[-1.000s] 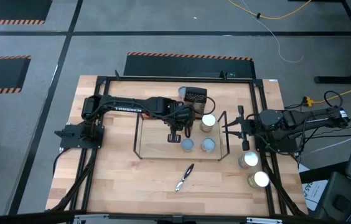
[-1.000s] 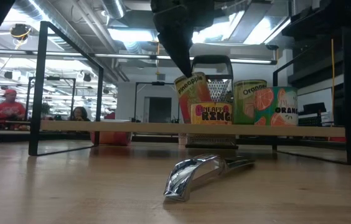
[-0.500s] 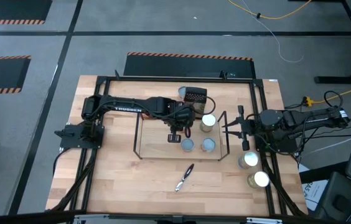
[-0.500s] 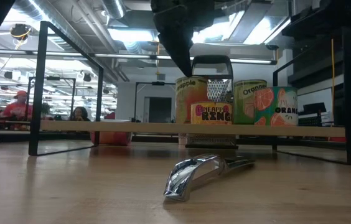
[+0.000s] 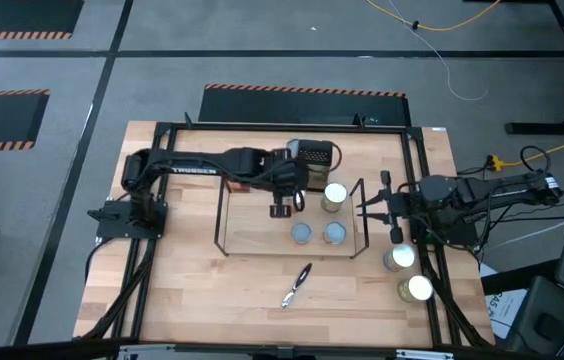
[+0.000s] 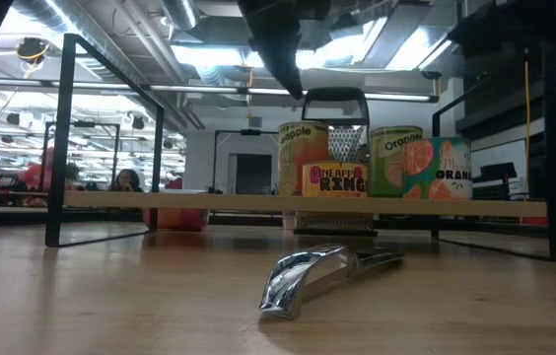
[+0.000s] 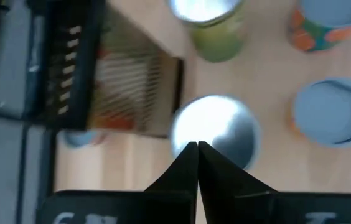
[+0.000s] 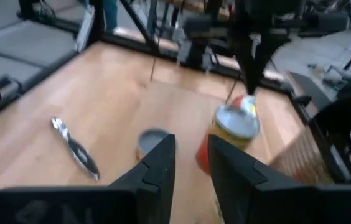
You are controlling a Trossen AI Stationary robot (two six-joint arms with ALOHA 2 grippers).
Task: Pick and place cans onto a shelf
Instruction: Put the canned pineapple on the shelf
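Observation:
Several cans stand upright on the shelf's wooden board (image 5: 252,230), which also shows in the low view (image 6: 209,201). They are a pineapple can (image 6: 301,158) with a silver top (image 7: 214,132), a silver-topped can (image 5: 334,196) and two pale-blue-topped cans (image 5: 302,233) (image 5: 334,233). My left gripper (image 5: 280,209) is shut and hangs just above the pineapple can, with its tips (image 6: 297,92) clear of the can's top. My right gripper (image 5: 364,208) is open and empty beside the shelf's right end; its own wrist view (image 8: 191,155) shows it too.
A dark grater (image 5: 312,153) stands behind the shelf at the far side. A shiny metal utensil (image 5: 297,284) lies on the table in front of the shelf. Two more cans (image 5: 399,257) (image 5: 414,289) stand at the table's right near side. People show in the room beyond.
The pineapple can was tilted against my left gripper's fingers and now stands upright on the shelf board. My left gripper has risen clear of it and drawn back a little toward the table's far edge.

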